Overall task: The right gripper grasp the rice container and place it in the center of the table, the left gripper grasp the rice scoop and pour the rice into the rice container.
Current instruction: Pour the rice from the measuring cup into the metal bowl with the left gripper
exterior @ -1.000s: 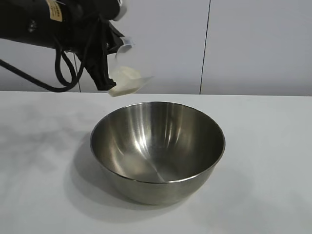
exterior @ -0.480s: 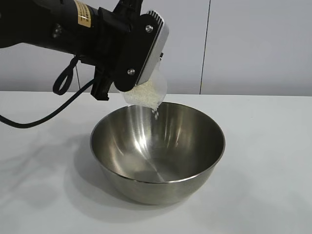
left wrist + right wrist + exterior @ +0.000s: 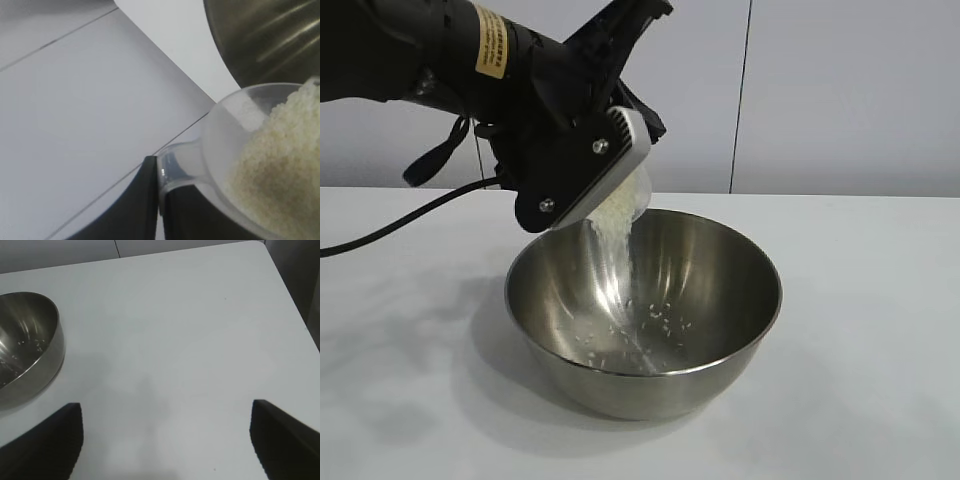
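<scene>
The rice container (image 3: 640, 393), a shiny steel bowl, stands in the middle of the white table (image 3: 880, 330). Above its far left rim my left gripper (image 3: 159, 172) is shut on the handle tab (image 3: 176, 162) of the rice scoop (image 3: 632, 198), a clear plastic cup that is tipped steeply down. Rice (image 3: 611, 245) streams from the scoop into the bowl, and loose grains (image 3: 655, 322) lie on its floor. More rice (image 3: 280, 165) fills the cup in the left wrist view. My right gripper (image 3: 165, 407) hangs open over bare table, off to the side of the bowl (image 3: 47, 357).
The left arm's white wrist plate (image 3: 592, 168) and black cable (image 3: 410, 215) hang over the table's back left. A white panelled wall (image 3: 840, 90) stands behind. The table's corner and edge (image 3: 287, 295) show in the right wrist view.
The left gripper has rolled further and lowered the scoop over the bowl's rim. The trickle of rice has grown to a steady stream, and grains now lie in the bowl.
</scene>
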{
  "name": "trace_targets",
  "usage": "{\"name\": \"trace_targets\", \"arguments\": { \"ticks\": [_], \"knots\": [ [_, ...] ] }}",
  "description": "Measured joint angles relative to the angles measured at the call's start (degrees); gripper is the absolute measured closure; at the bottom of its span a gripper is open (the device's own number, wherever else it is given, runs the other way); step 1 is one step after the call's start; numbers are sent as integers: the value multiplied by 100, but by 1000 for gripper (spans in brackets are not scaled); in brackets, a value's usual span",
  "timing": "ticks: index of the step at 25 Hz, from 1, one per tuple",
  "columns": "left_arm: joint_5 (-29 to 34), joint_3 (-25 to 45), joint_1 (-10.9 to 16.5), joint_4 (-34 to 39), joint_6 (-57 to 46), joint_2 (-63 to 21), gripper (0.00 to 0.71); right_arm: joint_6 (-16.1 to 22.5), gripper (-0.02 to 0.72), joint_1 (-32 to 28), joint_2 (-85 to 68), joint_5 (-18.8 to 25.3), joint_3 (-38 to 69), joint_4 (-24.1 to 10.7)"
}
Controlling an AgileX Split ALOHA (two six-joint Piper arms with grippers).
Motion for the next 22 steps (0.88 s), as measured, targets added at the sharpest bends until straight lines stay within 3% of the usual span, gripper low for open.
{"name": "trace_targets", "arguments": {
  "ticks": [13, 16, 19, 22],
  "knots": [
    [-426, 0, 0, 268, -7, 201, 704, 0, 82, 0, 0, -5, 0, 0],
    [-566, 0, 0, 268, -731, 201, 704, 0, 82, 0, 0, -5, 0, 0],
    [-1138, 0, 0, 288, -1621, 201, 704, 0, 82, 0, 0, -5, 0, 0],
    [-1265, 0, 0, 599, -1608, 201, 704, 0, 82, 0, 0, -5, 0, 0]
  ]
}}
